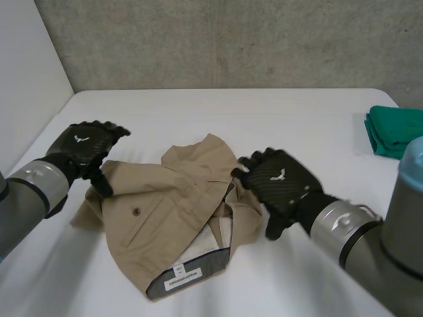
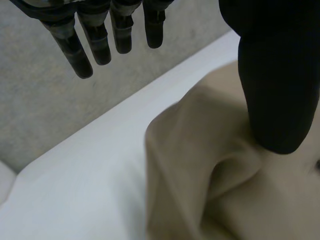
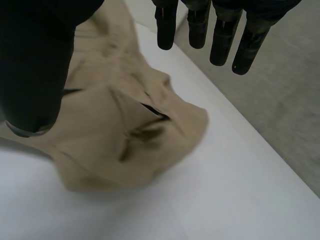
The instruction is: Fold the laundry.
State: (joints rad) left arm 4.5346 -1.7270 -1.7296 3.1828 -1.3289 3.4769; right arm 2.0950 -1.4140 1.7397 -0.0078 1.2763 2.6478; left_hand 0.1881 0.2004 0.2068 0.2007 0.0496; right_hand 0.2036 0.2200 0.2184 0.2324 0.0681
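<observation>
A pair of tan shorts [image 1: 173,214] lies crumpled in the middle of the white table [image 1: 198,112], waistband and label toward the front. My left hand [image 1: 86,148] hovers over the shorts' left edge, fingers [image 2: 85,45] straight and spread, thumb [image 2: 277,85] apart from them above the tan cloth [image 2: 215,175], holding nothing. My right hand [image 1: 277,181] sits at the shorts' right edge, fingers [image 3: 220,35] straight, thumb [image 3: 35,65] wide, above the cloth [image 3: 125,125] with nothing in it.
A folded green cloth [image 1: 394,130] lies at the table's far right edge. A grey wall [image 1: 225,39] stands behind the table, and a white wall [image 1: 30,72] is at the left.
</observation>
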